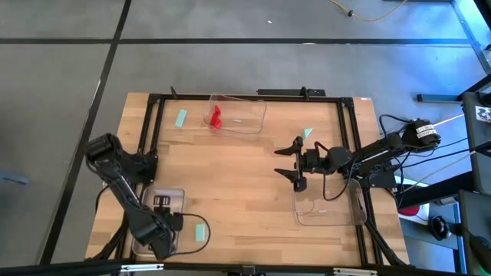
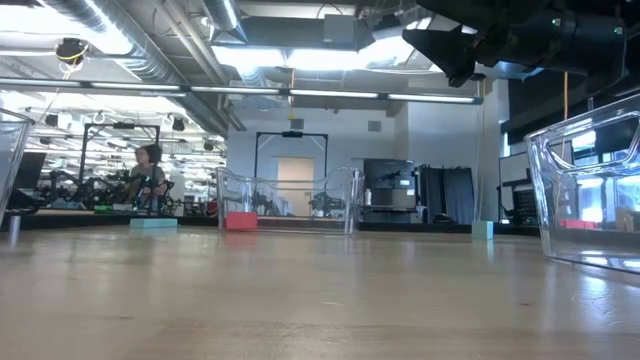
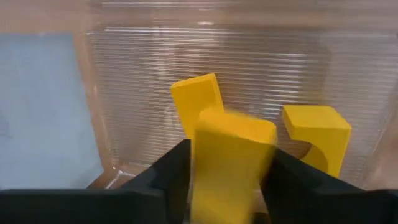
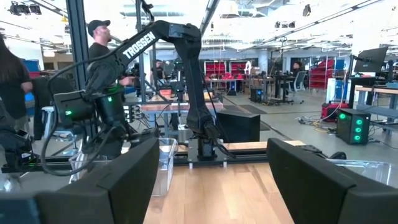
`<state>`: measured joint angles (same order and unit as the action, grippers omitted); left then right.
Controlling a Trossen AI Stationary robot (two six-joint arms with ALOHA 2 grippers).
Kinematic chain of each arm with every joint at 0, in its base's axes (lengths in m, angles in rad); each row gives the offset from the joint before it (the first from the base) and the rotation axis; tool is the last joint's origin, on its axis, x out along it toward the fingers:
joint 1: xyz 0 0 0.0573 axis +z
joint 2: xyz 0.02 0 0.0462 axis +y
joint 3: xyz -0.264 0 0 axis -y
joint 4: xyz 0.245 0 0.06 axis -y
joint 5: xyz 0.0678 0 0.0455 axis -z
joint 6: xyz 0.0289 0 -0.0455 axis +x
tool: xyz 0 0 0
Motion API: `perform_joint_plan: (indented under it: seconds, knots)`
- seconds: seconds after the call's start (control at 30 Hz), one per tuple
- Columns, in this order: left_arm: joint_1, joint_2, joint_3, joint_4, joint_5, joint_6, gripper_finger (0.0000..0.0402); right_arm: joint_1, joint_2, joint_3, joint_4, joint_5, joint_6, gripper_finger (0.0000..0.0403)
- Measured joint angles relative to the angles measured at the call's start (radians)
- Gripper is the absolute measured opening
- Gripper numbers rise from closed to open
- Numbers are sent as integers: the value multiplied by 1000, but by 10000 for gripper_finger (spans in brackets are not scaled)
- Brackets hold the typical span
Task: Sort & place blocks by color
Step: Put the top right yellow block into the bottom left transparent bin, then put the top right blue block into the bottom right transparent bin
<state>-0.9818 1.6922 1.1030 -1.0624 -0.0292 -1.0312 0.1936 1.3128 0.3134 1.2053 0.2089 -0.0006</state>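
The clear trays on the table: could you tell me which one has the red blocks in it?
The clear tray at the table's far edge, holding the red blocks; the tray under the right arm shows none.

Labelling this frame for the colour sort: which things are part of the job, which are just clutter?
Job:
- three yellow blocks, one between the left gripper fingers over a clear plastic tray
- red blocks in the far clear tray
- pale teal flat bars loose on the wooden table
- right gripper, open, beside the right-hand clear tray

Clutter:
- black frame rails
- cables
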Motion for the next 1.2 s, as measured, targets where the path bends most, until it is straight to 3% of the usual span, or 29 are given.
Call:
perform_joint_plan:
  seconds: [0.13, 0.23, 0.37, 0.5, 0.6, 0.7, 0.87, 0.97, 1.03, 1.1, 1.2]
  knots:
    - [24, -8, 0, -7, 8, -13, 204, 0, 0, 0, 0, 0, 0, 299]
    - [51, -10, 0, -13, 71, -4, 226, 0, 0, 0, -2, 0, 0, 299]
    - [87, -47, 0, -56, 201, 18, 239, 0, 0, 0, -2, 0, 0, 299]
    - [106, -175, 0, -82, 187, -38, 241, 0, 0, 0, -3, 0, 0, 299]
    - [119, -302, 0, -78, 50, -101, 242, 0, 0, 0, -3, 0, 0, 299]
    - [142, -418, 0, -79, -189, -90, 242, 0, 0, 1, -3, 0, 0, 299]
    - [231, -531, 0, -38, -667, 217, 242, 0, 0, 1, -3, 0, 0, 299]
    - [324, -565, -17, 116, -839, 478, 242, 0, 0, 1, -3, 0, 0, 299]
    - [386, -600, -73, 293, -874, 650, 242, 0, 0, 1, -3, 0, 0, 299]
    - [448, -643, -168, 544, -818, 809, 242, 0, 0, 1, -4, 0, 0, 299]
    - [542, -705, -371, 959, -581, 991, 242, 0, 0, 1, -13, 0, -1, 299]
